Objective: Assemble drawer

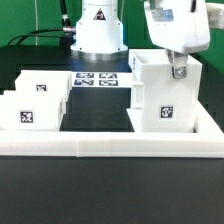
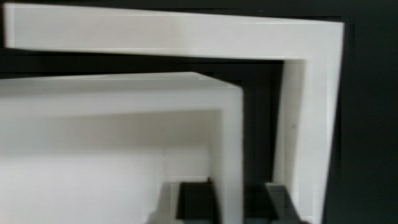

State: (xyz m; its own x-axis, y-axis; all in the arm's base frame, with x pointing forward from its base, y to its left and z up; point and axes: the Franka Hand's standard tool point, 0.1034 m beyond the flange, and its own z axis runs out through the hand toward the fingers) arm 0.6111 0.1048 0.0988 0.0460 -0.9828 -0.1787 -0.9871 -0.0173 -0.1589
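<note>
Gripper [image 1: 179, 71] jaws pinching top wall of tall box [image 1: 160, 105] | step: positioning box | next: likely needs square alignment with low part [image 1: 40, 100].

Exterior frontal, wide; wrist close; share drawer box [image 1: 160, 95].

On the black table [image 1: 110, 205], a white rail [image 1: 110, 148] runs across the front. At the exterior view's right stands a tall white box [image 1: 165, 100] bearing a tag. The gripper [image 1: 178, 70] comes down onto its top edge, one finger pressed flat against its outer face. At the left sits a low white box [image 1: 38, 100]. The marker board [image 1: 98, 80] lies between them, before the arm's base [image 1: 98, 30].
</note>
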